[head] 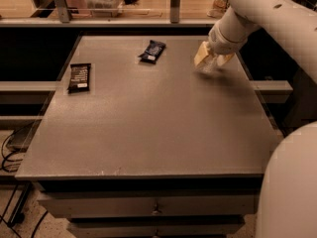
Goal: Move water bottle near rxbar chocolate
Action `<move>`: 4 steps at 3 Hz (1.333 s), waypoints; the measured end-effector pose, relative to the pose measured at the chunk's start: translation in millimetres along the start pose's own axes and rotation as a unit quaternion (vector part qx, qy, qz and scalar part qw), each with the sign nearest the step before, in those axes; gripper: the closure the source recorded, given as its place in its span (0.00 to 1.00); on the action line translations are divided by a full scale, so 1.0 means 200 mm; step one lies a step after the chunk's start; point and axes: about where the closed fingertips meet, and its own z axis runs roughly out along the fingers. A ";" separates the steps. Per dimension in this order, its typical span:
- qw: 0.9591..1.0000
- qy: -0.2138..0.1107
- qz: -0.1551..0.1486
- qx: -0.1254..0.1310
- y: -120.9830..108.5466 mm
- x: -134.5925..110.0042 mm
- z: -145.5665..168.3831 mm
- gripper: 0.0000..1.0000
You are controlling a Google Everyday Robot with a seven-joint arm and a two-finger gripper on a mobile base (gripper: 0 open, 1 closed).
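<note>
Fingers of my gripper (213, 59) clasped the water bottle (208, 67) over the far right of the table (148, 133), well apart from the rxbar chocolate (79, 77) lying flat near the left edge.

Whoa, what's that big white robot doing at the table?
The robot has its pincer closed around a small clear water bottle, low over the far right part of the table. The rxbar chocolate, the long black bar the bottle should end up beside, lies near the left edge. A shorter dark packet sits between them, toward the back. The bottle is not next to the bar yet.
</note>
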 end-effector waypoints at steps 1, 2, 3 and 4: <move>1.000 -0.016 -0.015 0.007 0.02 -0.03 -0.05 0.89; 0.999 -0.036 -0.039 0.013 0.05 -0.07 -0.12 1.00; 0.994 -0.065 -0.082 -0.001 0.13 -0.09 -0.23 1.00; 0.984 -0.105 -0.135 -0.051 0.26 -0.07 -0.40 1.00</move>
